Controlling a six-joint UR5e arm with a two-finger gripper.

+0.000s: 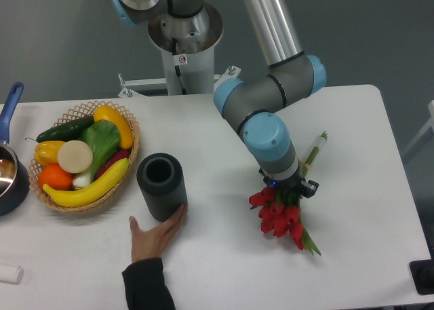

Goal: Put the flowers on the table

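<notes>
Camera view: the flowers lie on the table, red heads toward the near edge, stems running back under the arm. Right over them sits the gripper, down at the bunch; its fingers are hidden, so I cannot tell whether it grips. Left of the flowers, a person's hand steadies a dark vase, the fruit basket beyond.

Red tulips with green stems lie flat on the white counter, right of centre. Blooms point toward the front edge, stems toward the back.
</notes>
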